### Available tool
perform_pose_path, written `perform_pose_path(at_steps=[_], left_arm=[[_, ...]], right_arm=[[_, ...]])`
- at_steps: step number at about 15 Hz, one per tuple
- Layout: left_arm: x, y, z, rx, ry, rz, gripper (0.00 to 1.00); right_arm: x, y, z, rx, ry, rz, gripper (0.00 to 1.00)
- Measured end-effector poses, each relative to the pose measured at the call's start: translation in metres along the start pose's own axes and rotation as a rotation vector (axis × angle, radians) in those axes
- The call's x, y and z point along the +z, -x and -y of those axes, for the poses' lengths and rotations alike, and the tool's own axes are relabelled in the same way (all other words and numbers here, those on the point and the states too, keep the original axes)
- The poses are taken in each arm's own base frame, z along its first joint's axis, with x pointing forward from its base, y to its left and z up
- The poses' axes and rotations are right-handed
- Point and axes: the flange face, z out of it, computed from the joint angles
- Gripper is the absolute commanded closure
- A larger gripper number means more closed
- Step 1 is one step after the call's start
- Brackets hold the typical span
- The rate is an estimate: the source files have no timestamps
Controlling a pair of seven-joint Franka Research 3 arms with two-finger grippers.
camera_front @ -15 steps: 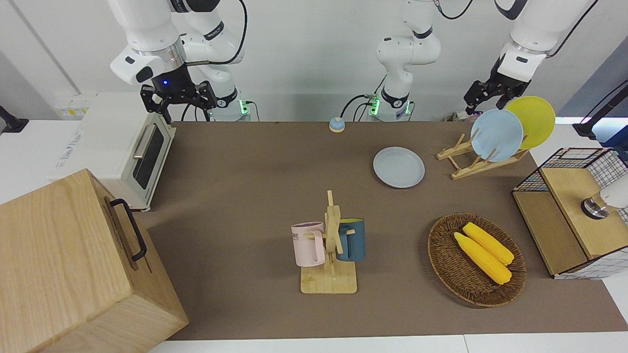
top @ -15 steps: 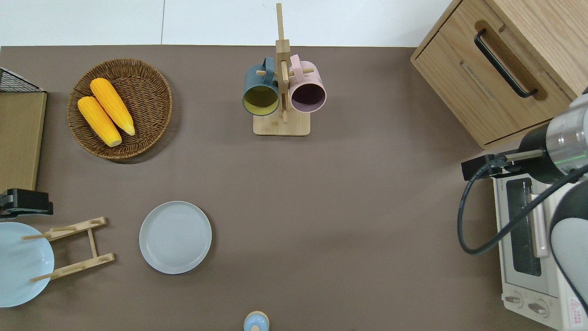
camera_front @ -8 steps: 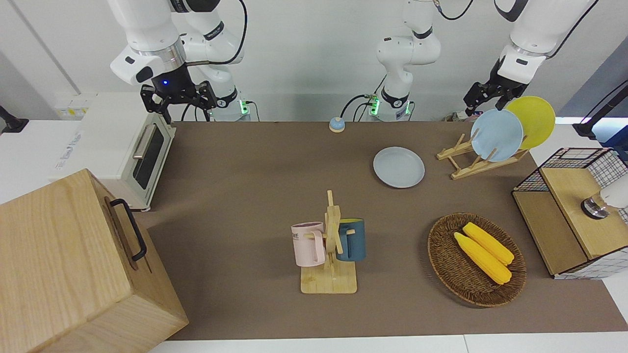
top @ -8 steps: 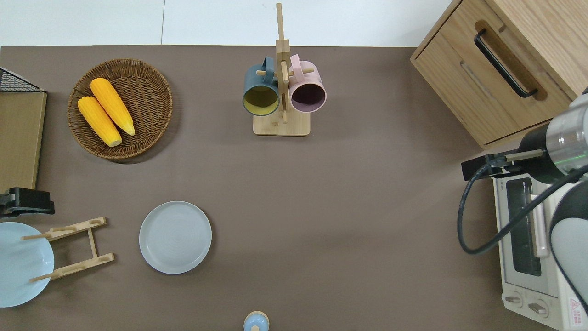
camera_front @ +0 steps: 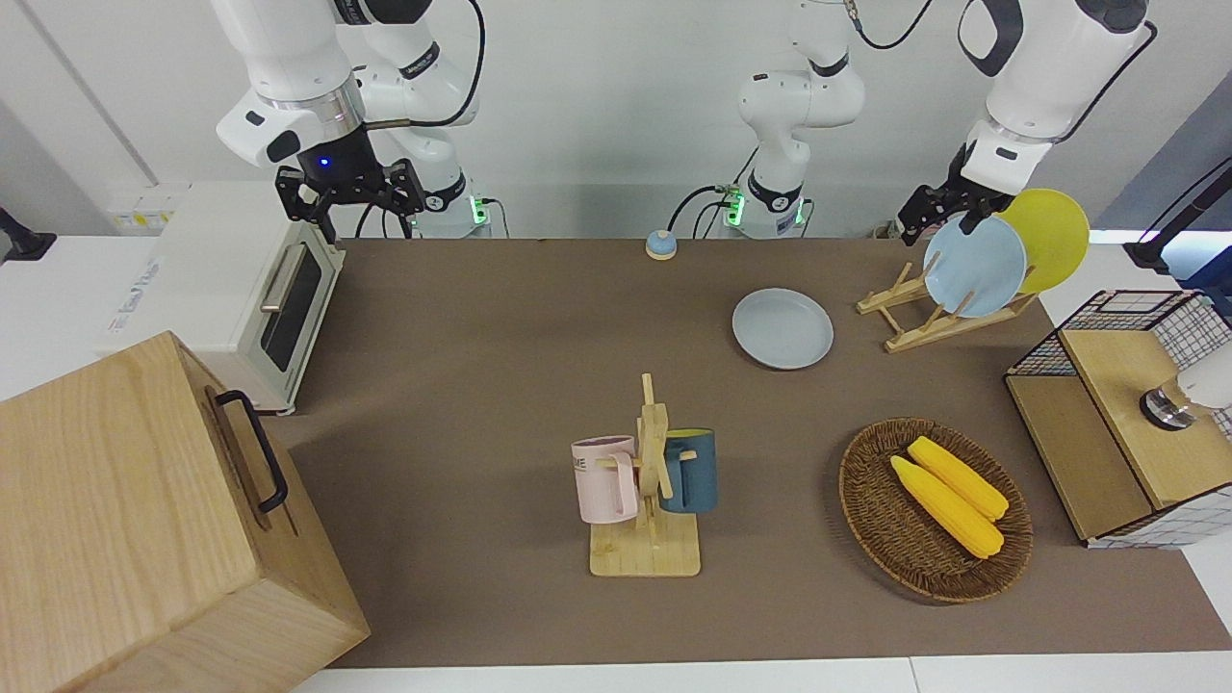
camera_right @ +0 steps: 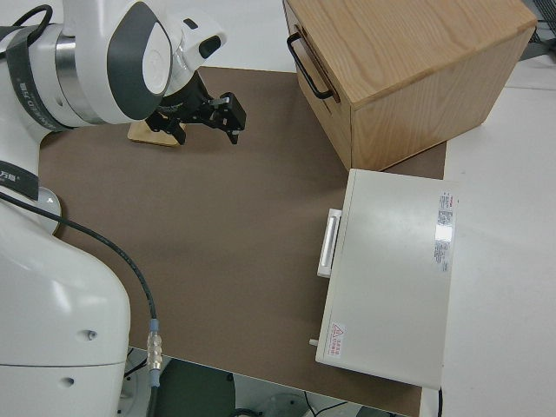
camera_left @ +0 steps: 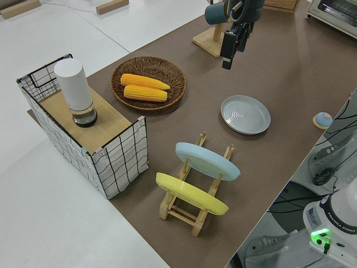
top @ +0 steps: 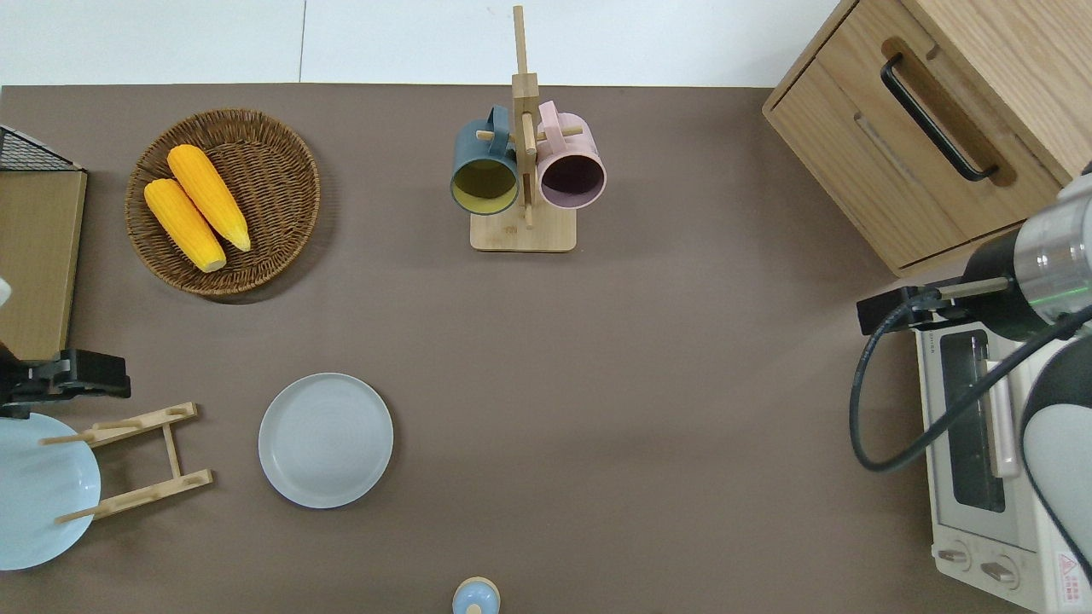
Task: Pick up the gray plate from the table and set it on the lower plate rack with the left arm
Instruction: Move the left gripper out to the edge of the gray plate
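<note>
The gray plate (top: 326, 440) lies flat on the desk (top: 597, 358), just beside the lower plate rack (top: 136, 465), apart from it. Left pincer (top: 81, 384) hangs above the rack's edge; finger state cannot be determined. Right arm parked.

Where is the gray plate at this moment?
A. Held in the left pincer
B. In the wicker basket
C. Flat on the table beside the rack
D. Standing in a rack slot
C: the gray plate lies flat on the table, beside the lower plate rack, untouched.
</note>
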Motion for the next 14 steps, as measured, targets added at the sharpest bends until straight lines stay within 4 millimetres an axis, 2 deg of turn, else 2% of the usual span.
perform_pose_path(at_steps=[4,7,12,14], left_arm=[[0.047,-0.007,-0.004,0.005,0.006,-0.005,0.01],[0.086,-0.006,-0.017,0.013,0.031,-0.006,0.01],[0.147,0.004,-0.037,-0.003,0.048,-0.007,0.01],[0.17,0.011,-0.038,-0.006,0.046,0.007,0.01]], right_arm=[[0.0,0.0,0.0,0.0,0.0,0.0,0.017],[0.0,0.0,0.0,0.0,0.0,0.0,0.017],[0.0,0.0,0.0,0.0,0.0,0.0,0.017],[0.0,0.0,0.0,0.0,0.0,0.0,0.017]])
